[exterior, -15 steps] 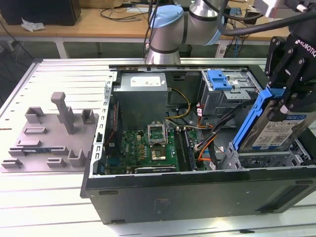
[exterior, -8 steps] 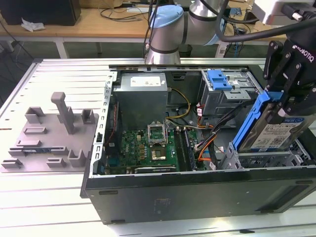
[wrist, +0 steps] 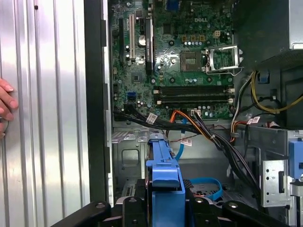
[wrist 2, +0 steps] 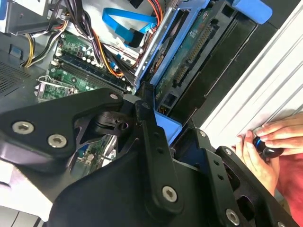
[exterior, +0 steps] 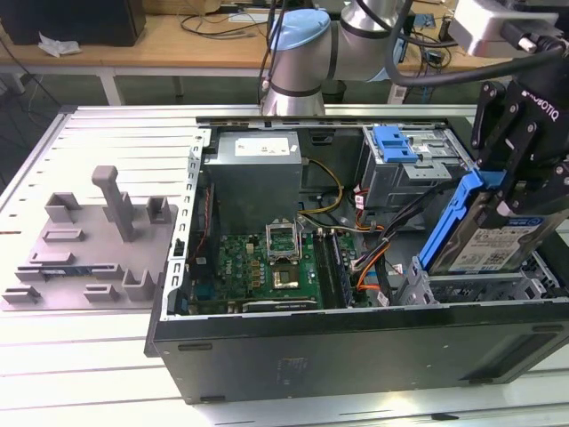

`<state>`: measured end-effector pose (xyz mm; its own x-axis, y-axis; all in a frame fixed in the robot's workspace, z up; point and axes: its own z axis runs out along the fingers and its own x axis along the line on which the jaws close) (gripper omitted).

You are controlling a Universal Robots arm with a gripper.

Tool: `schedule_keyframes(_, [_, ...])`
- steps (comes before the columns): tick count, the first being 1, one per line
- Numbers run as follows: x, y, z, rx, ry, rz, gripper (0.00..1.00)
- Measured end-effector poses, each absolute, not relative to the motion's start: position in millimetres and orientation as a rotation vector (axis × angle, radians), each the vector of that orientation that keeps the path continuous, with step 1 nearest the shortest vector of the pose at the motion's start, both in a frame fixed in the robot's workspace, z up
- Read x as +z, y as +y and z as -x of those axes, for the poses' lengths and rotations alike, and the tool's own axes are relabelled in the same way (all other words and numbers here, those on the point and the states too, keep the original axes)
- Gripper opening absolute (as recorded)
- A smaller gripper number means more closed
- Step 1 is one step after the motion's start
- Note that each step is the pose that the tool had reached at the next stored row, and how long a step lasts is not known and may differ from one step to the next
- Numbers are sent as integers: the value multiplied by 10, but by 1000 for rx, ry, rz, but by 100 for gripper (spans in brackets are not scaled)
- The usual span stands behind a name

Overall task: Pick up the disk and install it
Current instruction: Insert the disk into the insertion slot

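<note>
Now the pincer (exterior: 514,197): clenched on the disk, with one finger on each side of it.
disk (exterior: 492,251): up in the air and tilted, over the exterior view's right end of the computer case (exterior: 356,356), with its low end close to the metal bay there.
green board (exterior: 267,267): lying flat inside the open case.
grey fixture (exterior: 89,240): on the surface (exterior: 89,374), well apart from the disk.
hand (wrist 2: 265,146): a person's, resting on the surface beside the case.
</note>
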<state>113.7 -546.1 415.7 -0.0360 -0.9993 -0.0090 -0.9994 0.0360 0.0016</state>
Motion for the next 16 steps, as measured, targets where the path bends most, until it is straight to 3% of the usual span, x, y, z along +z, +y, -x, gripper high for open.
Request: schedule_keyframes(16, [3996, -5461, -1132, 6, 2256, 2173, 37])
